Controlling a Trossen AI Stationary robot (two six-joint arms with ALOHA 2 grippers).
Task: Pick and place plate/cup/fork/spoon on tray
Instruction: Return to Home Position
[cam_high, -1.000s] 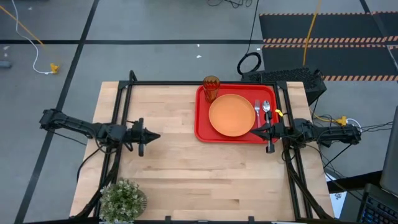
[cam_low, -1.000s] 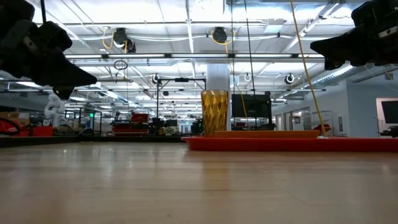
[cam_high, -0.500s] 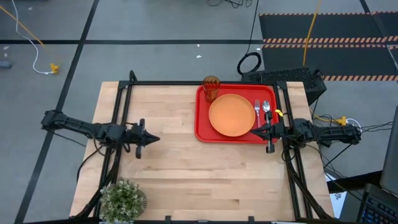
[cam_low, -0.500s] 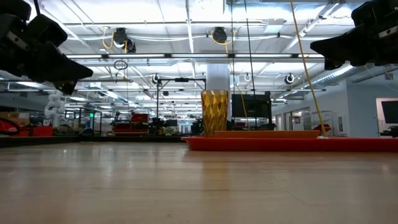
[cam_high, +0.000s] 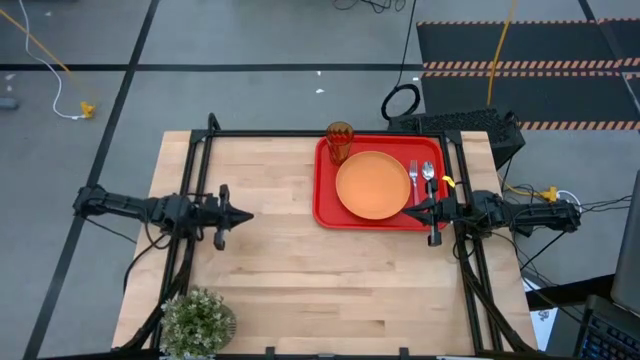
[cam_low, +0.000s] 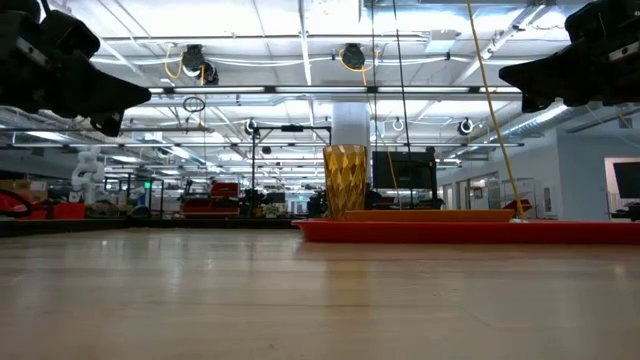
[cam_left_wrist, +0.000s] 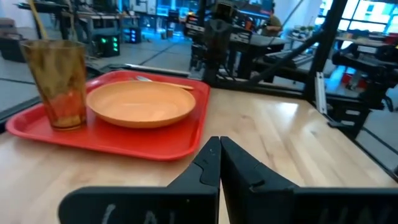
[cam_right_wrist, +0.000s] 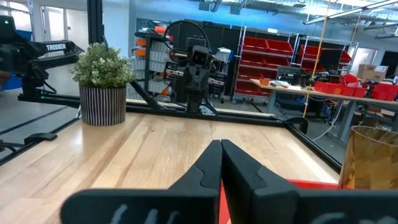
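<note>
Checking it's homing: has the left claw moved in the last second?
Yes. The left claw has drawn slightly back from the tray, and the low view shows it higher above the table.

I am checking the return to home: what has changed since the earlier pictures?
The left gripper rose a little over the table, shut and empty. The right gripper, shut over a corner of the tray, did not move; the plate, cup, fork and spoon lie on the tray as before.
</note>
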